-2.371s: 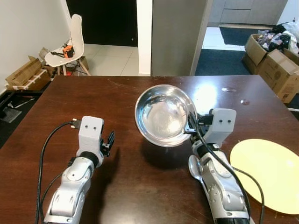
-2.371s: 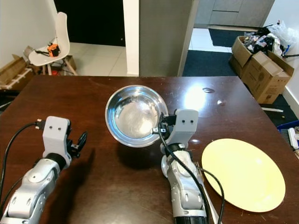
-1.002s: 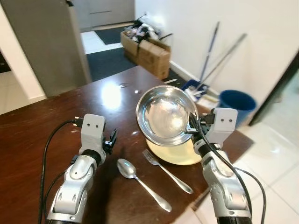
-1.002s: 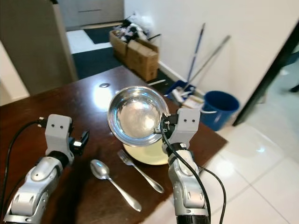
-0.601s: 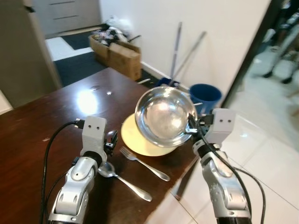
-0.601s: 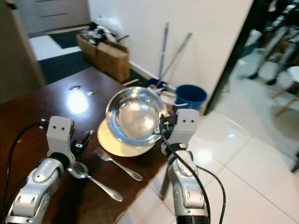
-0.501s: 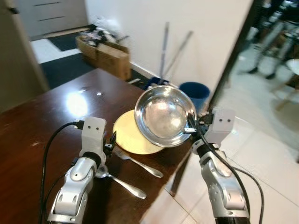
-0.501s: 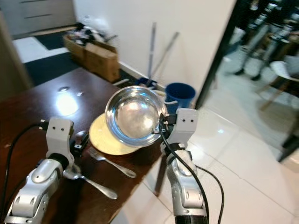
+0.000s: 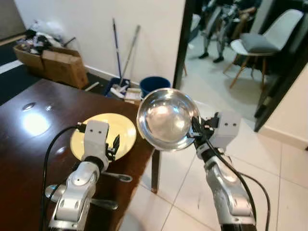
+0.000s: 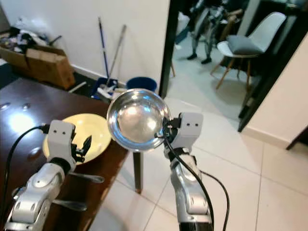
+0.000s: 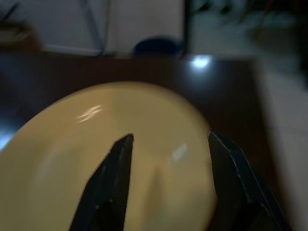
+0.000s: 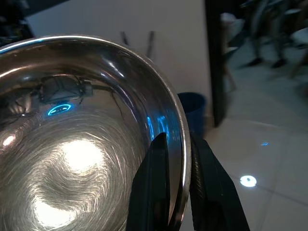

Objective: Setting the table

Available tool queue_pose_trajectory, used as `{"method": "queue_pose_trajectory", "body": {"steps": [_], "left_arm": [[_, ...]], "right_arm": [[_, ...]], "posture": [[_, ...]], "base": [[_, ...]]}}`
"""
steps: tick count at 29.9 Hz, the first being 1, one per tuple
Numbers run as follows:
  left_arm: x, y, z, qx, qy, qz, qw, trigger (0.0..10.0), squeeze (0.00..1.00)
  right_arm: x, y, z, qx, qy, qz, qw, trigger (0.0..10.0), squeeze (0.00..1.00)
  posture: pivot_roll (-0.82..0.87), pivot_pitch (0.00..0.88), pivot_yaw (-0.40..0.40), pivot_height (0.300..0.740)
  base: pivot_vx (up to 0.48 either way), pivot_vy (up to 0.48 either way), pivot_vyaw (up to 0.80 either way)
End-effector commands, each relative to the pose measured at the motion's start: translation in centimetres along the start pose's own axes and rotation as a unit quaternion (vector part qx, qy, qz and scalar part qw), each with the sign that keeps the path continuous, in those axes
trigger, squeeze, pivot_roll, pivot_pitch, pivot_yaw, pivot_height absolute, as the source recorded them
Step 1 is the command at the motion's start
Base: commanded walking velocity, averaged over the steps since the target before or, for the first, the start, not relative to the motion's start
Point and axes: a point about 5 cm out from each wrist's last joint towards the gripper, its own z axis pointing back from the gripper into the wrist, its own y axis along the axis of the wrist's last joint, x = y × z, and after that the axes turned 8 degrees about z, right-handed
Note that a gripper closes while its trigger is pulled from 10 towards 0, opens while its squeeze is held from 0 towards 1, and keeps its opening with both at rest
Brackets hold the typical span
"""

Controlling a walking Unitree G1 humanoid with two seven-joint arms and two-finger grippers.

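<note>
1. Dark wooden table (image 9: pixel 29 144) ends at a tiled floor; beyond it are a doorway and a white chair (image 9: pixel 262 41).
2. Steel bowl (image 9: pixel 166 119) looks light, rigid and slick, best held by its rim.
3. Right gripper (image 12: pixel 175 159) pinches that rim, holding the bowl tilted off the table's edge.
4. Left gripper (image 11: pixel 166 166) hangs parted, empty, over the yellow plate (image 9: pixel 126 130).

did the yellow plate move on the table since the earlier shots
Cannot tell. The camera swung right; the yellow plate lies near the table's corner.
</note>
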Motion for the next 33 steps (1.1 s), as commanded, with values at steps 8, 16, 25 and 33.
{"method": "queue_pose_trajectory", "body": {"steps": [8, 16, 25, 33], "left_arm": [[-0.31, -0.29, 0.21, -0.007, 0.005, -0.003, 1.000, 10.0, 0.00], [-0.22, -0.40, 0.23, -0.010, 0.002, 0.006, 1.000, 10.0, 0.00], [0.01, -0.26, 0.15, -0.009, -0.003, 0.026, 1.000, 10.0, 0.00], [-0.41, -0.12, -0.05, -0.009, 0.009, 0.024, 1.000, 10.0, 0.00]], "right_arm": [[-0.09, 0.31, -0.01, 0.007, 0.000, -0.007, 1.000, 10.0, 0.00], [-0.10, 0.30, 0.00, 0.006, 0.000, -0.007, 1.000, 10.0, 0.00], [-0.13, 0.38, -0.04, 0.007, 0.000, -0.007, 1.000, 10.0, 0.00], [-0.15, 0.39, -0.07, 0.007, -0.001, -0.008, 1.000, 10.0, 0.00]], "posture": [[-0.02, 0.000, 0.082, 0.740], [-0.02, 0.000, 0.082, 0.740], [-0.02, 0.000, 0.082, 0.740], [-0.02, 0.000, 0.083, 0.740]], "base": [[0.000, 0.000, -0.80], [0.000, 0.000, -0.80], [0.000, 0.000, -0.80], [0.000, 0.000, -0.80]]}}
